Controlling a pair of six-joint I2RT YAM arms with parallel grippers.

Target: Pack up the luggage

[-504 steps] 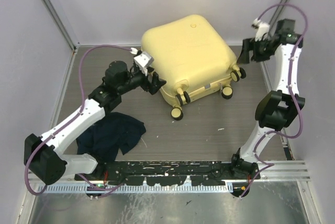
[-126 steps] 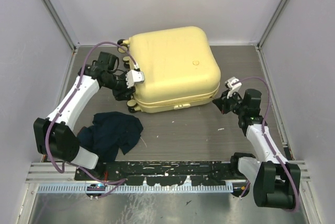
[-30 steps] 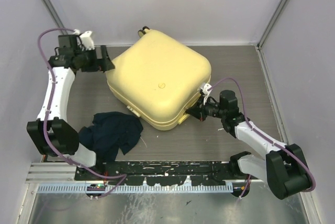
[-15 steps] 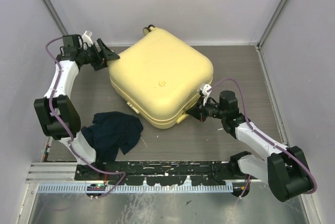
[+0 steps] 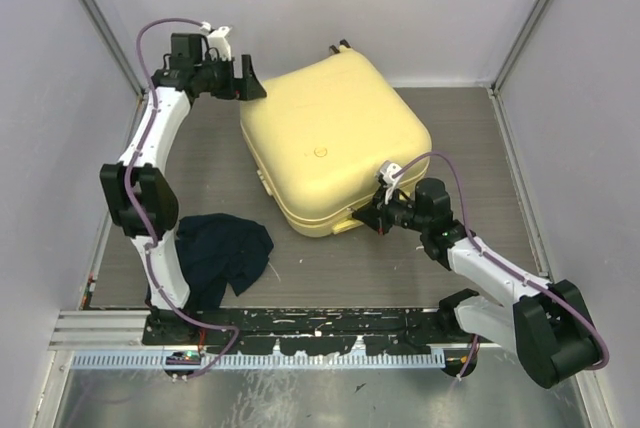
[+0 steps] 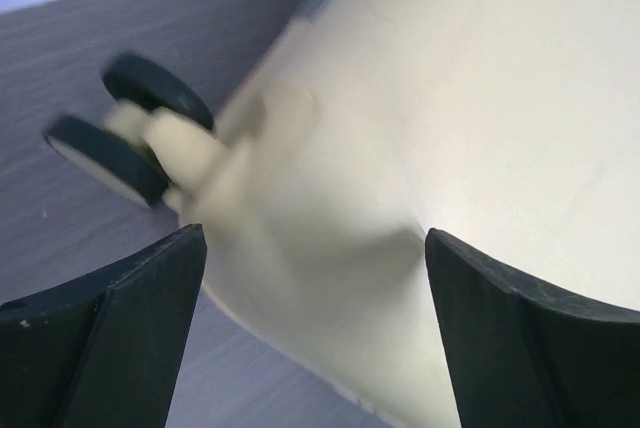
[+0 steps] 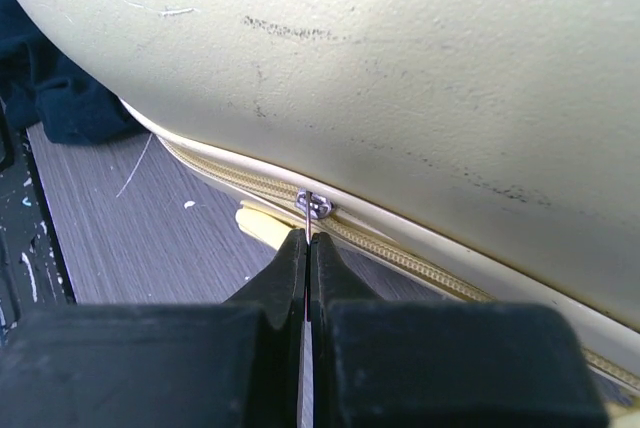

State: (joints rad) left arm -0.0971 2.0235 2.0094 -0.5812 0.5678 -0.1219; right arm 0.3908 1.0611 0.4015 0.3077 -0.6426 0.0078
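Note:
The luggage, a pale-yellow hard-shell suitcase, lies shut and flat in the middle of the table, turned at an angle. My left gripper is open at its far-left corner. In the left wrist view the suitcase's shell and a pair of black wheels fill the space ahead of the spread fingers. My right gripper is at the near edge, shut on the metal zipper pull. The zipper runs along the seam under the shell.
A dark blue garment lies crumpled on the table at the near left, beside the left arm's base; its edge shows in the right wrist view. Grey walls close the table in at the back and sides.
The suitcase has swung and slid to the right. My left gripper has travelled right along the back wall to the suitcase's far-left corner. The right gripper has kept its hold on the zipper pull.

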